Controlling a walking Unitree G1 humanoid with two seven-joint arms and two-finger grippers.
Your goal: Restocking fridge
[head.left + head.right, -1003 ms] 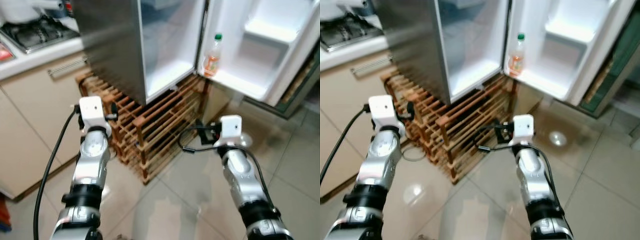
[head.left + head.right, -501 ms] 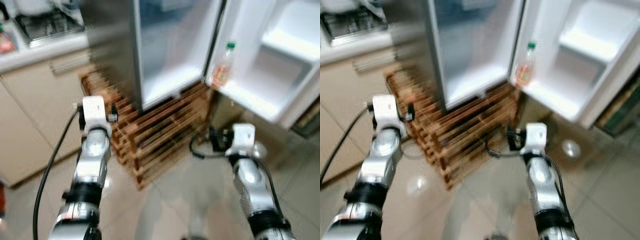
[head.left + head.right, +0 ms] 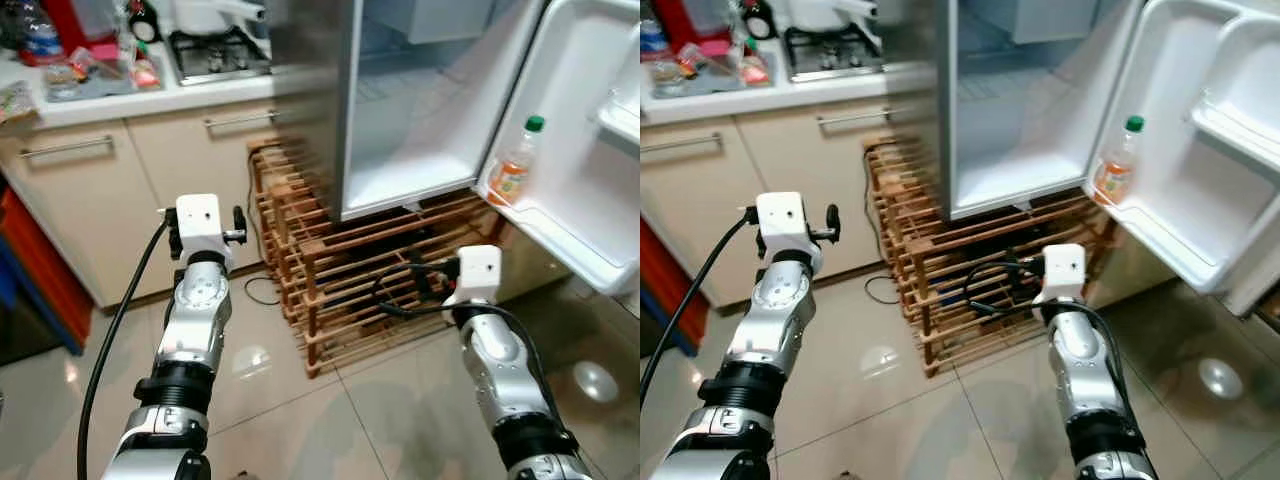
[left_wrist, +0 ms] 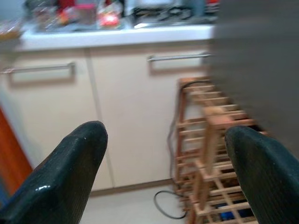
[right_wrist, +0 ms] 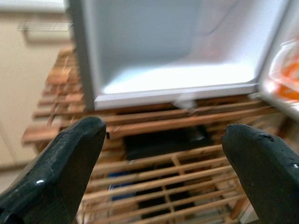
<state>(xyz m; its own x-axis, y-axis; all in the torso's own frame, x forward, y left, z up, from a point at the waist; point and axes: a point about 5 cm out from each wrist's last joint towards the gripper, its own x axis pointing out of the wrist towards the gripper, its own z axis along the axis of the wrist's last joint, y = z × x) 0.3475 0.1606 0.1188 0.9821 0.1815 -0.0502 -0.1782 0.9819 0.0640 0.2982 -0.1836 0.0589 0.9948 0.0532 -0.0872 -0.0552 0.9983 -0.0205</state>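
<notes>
The fridge [image 3: 420,110] stands open, its lower compartment bare and white inside. On the bottom shelf of its open door [image 3: 590,190] stands a clear bottle [image 3: 513,172] with a green cap and an orange label. Both silver arms are held out low in front of me, the left arm [image 3: 195,300] toward the cabinets, the right arm [image 3: 490,340] toward the rack under the fridge. My left gripper [image 4: 166,135] is open, nothing between its fingers [image 4: 74,168]. My right gripper [image 5: 162,128] is open too, facing the fridge's bottom edge.
A wooden slatted rack [image 3: 340,280] sits under and beside the fridge, cables lying near it. Beige cabinets [image 3: 90,200] carry a counter with a gas hob [image 3: 215,50] and several packets and bottles [image 3: 70,70]. Glossy tiled floor [image 3: 330,430] lies ahead.
The camera has swung left and steadied: the counter, hob and cabinets now show more fully and the fridge door sits further right. Both arms keep the same outstretched pose.
</notes>
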